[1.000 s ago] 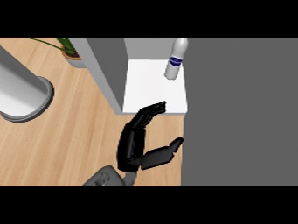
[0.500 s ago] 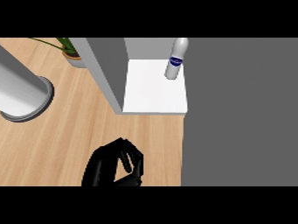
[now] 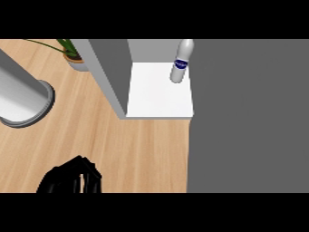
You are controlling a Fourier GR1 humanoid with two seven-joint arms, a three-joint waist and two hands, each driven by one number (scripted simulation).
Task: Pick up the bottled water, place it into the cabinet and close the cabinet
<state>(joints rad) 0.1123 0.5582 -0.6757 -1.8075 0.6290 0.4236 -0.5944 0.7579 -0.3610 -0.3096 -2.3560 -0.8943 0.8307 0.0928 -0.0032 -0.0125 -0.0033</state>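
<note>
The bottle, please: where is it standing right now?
In the head view the bottle stands at the upper middle, on the white cabinet shelf near its back right corner, beside the grey panel.

Only one part of the robot's body shows: a matte black hand [image 3: 70,176] at the lower left of the head view, cut off by the view's lower edge. Its surface is uniformly dark, without markings, screws or cables that can be made out, and its fingers read as narrow, rounded black segments lying side by side, parted by thin slits through which lighter tone shows. No grey forearm can be seen behind it, and which of the two hands it is cannot be told from this view.
</note>
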